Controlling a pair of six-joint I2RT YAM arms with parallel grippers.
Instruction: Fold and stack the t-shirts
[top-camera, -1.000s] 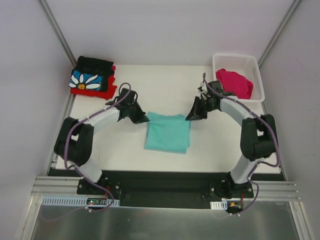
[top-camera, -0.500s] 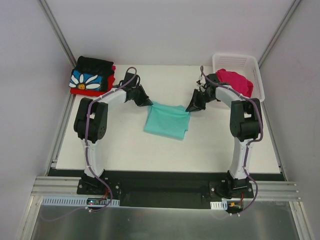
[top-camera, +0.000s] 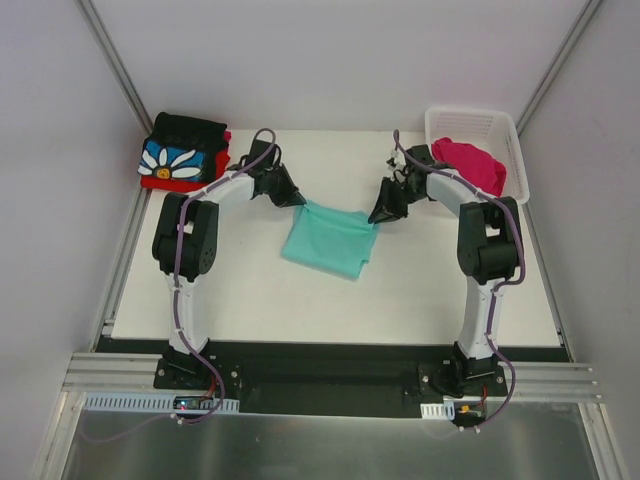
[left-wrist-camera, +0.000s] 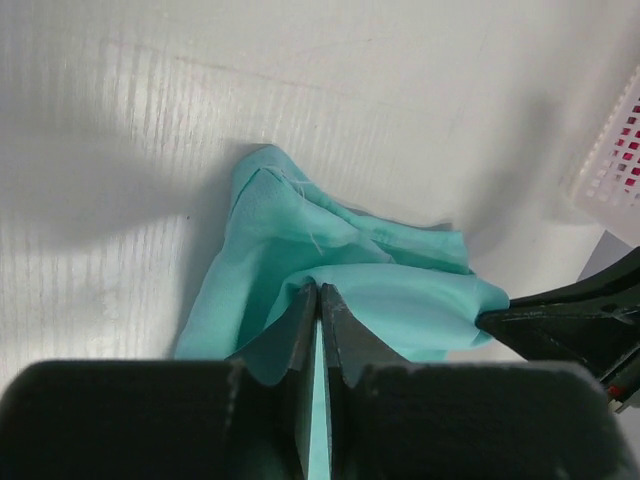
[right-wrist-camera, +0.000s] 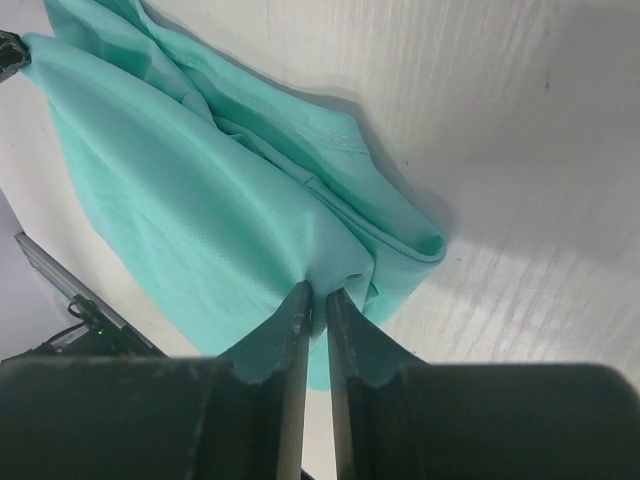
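The left gripper (left-wrist-camera: 319, 292) has its jaws pressed together on one far corner of the teal shirt (left-wrist-camera: 400, 300). The right gripper (right-wrist-camera: 312, 297) pinches the other far corner between narrowly parted jaws. The shirt stretches between them, and its rest lies on the table (top-camera: 430, 280) toward the arm bases.

Robot lab cell, white walls (top-camera: 350, 60), aluminium frame rail (top-camera: 110, 378), white table (top-camera: 420, 300), black base plate (top-camera: 330, 375)

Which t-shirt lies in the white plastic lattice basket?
The magenta-pink cloth shirt; the mint-teal one is mid-table, the black daisy shirt and red shirt stacked far left.
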